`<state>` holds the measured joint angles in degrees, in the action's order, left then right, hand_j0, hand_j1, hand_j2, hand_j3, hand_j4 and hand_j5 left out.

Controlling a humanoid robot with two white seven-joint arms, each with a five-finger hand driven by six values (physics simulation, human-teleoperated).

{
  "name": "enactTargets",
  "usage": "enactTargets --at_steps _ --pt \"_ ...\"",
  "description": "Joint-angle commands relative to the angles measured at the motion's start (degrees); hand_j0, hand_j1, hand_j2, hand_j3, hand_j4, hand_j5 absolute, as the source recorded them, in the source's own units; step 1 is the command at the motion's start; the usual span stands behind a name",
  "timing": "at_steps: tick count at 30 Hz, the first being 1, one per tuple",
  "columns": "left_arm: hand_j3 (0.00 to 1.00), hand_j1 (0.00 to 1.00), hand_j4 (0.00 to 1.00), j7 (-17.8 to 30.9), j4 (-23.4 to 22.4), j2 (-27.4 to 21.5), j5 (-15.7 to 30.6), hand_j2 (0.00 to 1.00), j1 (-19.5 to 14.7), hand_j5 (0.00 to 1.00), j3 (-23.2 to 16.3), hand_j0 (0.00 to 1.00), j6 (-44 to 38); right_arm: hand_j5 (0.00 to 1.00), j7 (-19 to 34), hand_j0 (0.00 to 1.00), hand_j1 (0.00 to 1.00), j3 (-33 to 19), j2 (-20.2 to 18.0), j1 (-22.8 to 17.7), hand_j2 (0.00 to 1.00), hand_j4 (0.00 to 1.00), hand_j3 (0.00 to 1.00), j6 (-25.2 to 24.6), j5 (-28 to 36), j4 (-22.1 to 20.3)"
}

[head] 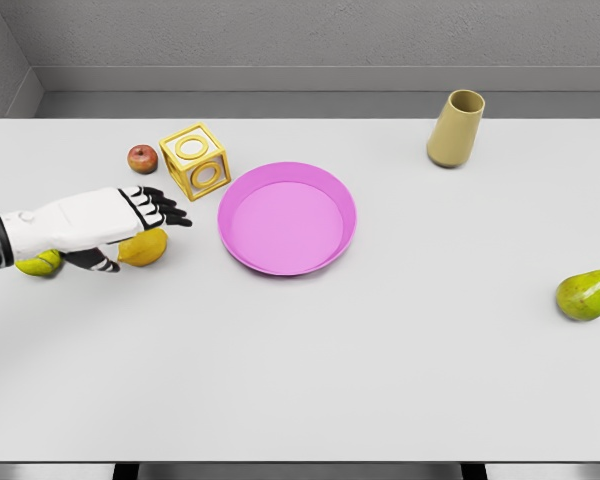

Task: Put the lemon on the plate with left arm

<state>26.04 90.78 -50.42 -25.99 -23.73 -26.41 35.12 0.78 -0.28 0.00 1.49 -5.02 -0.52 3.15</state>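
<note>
The head view looks down on a big, flat, pale grey table (380,380). Nothing here has words, labels or brand marks that can be read. Behind the table is a grey wall with a lighter grey strip along its bottom. The table's front edge shows at the bottom, with dark space under it.

The left hand (130,225) comes in from the left edge on a white arm. The back of the hand is white and its fingers (165,207) are black. It sits right over the smooth yellow lemon (146,248). The fingers reach out over the lemon's top and the thumb curls down on its near side. The hand is partly open around the lemon. I cannot tell if it really has hold of it. The lemon rests on the table, near the round pink plate (287,218) and to the left of it, not touching it.

A second small yellow-green fruit (38,264) peeks out under the arm at the far left. Behind the hand sits a little red apple (142,158). Just beside the apple is a yellow toy block (195,160) with ring shapes on its sides. A tall tan cup (456,128) stands upright at the back right. A green pear (587,294) lies near the right edge, well apart from the rest.
</note>
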Motion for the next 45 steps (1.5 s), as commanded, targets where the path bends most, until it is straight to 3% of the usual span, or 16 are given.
enactTargets --at_steps 1,6,11,29,45 --pt "1.0 1.0 1.0 0.33 -0.6 0.42 -1.69 1.0 0.0 1.0 -0.05 1.0 -0.12 1.0 0.01 1.0 1.0 0.01 0.0 0.0 1.0 1.0 1.0 0.01 -0.01 0.02" --pt "1.0 1.0 1.0 0.33 -0.6 1.47 -3.01 1.0 -0.17 1.0 -0.05 1.0 -0.12 1.0 0.01 1.0 1.0 0.01 0.0 0.0 1.0 1.0 1.0 0.01 -0.01 0.02" --pt "1.0 1.0 1.0 1.29 -4.99 3.14 -4.42 1.0 -1.14 1.0 -0.05 1.0 -0.12 1.0 0.01 1.0 1.0 0.01 0.0 0.0 1.0 1.0 1.0 0.01 -0.01 0.02" --pt "1.0 1.0 1.0 2.52 -4.99 4.72 -8.99 1.0 -1.49 1.0 -0.05 1.0 -0.12 1.0 0.01 1.0 1.0 0.01 0.0 0.0 1.0 1.0 1.0 0.01 -0.01 0.02" --pt "1.0 1.0 1.0 2.26 -7.81 5.42 -9.08 1.0 -1.58 1.0 -0.05 1.0 -0.12 1.0 0.01 1.0 1.0 0.01 0.0 0.0 1.0 1.0 1.0 0.01 -0.01 0.02"
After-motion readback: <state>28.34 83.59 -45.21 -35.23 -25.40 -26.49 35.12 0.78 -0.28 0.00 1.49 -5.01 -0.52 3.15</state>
